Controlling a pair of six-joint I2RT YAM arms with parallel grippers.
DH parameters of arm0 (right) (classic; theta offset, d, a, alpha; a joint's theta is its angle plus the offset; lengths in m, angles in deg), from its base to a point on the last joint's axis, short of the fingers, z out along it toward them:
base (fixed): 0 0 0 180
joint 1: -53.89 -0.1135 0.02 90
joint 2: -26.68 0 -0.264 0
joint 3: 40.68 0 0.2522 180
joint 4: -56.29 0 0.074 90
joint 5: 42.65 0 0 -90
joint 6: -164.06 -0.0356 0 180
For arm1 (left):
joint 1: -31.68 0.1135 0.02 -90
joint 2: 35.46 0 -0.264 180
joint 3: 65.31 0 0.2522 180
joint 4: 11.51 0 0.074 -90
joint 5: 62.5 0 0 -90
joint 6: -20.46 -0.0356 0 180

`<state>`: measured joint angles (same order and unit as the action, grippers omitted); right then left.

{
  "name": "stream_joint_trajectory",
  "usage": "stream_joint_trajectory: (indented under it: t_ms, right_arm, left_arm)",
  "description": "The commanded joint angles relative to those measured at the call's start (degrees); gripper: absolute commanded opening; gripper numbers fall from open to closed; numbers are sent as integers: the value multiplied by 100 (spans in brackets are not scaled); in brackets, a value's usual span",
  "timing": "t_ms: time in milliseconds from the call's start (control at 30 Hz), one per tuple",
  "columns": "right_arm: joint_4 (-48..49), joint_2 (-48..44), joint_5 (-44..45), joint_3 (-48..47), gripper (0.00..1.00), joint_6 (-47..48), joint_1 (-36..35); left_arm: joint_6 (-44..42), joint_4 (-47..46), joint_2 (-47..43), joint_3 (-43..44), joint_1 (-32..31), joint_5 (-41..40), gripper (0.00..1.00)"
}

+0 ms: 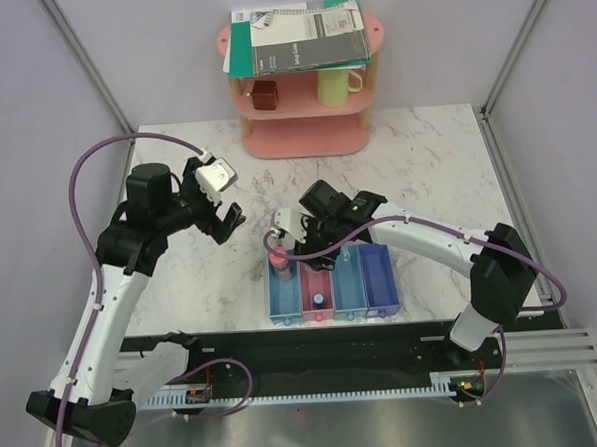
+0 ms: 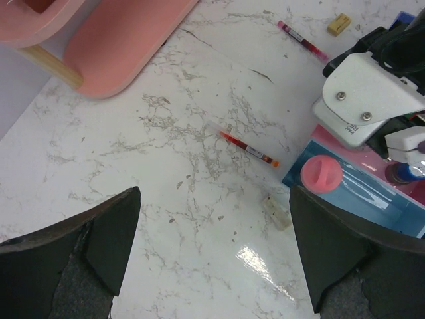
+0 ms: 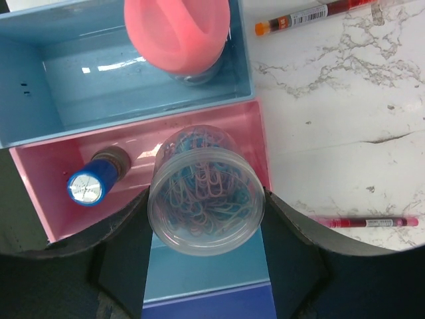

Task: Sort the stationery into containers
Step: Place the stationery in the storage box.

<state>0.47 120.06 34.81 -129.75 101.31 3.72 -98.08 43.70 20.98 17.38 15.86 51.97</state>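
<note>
My right gripper [image 3: 206, 222] is shut on a clear round tub of paper clips [image 3: 206, 189], held over the far end of the pink tray [image 3: 40, 173] at its border with the light blue tray [image 3: 199, 272]. A blue-capped tube [image 3: 86, 188] stands in the pink tray. A pink cylinder [image 3: 178, 30] stands in the blue tray [image 3: 40, 86]. Two red pens [image 3: 312, 14] [image 3: 365, 221] lie on the table beyond the trays. My left gripper [image 2: 214, 203] is open and empty above bare marble, near one pen [image 2: 249, 147] and a small pale block [image 2: 277, 212]. A tan block [image 2: 339, 24] lies farther off.
The row of four trays [image 1: 380, 279] sits near the table's front edge. A pink shelf rack [image 1: 304, 133] at the back holds notebooks [image 1: 299, 38], a yellow mug [image 1: 336, 86] and a brown cube [image 1: 264, 95]. Grey walls close in both sides.
</note>
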Motion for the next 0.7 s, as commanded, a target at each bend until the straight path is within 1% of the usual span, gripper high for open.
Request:
stream_joint_trajectory:
  t_ms: [0,133,233,300,400,433,500,533,667]
  right_arm:
    - [436,197,5,-1,0,-79,-45]
    - [515,329,6,16,1,-53,-54]
    - [541,417,5,42,7,-35,-45]
    - [559,452,5,69,9,-35,-45]
    - [550,461,49,104,18,-26,-45]
    - [559,453,58,113,23,-18,-37]
    - [550,418,84,113,30,-9,-45]
    - [550,400,93,104,37,0,-45]
    - [524,347,128,51,46,0,-45]
  left_arm:
    - [252,-199,-177,-11,26,243,100]
    - [243,-190,-239,-63,26,260,100]
    - [252,-199,-274,-81,26,304,100]
    - [261,-199,-301,-81,26,348,100]
    - [225,-190,-362,-169,26,392,100]
    - [217,-181,-380,-239,26,401,100]
    - [173,-164,-406,-335,26,410,100]
    - [129,-164,-424,-449,26,418,100]
    - [76,-164,-511,-757,26,436,100]
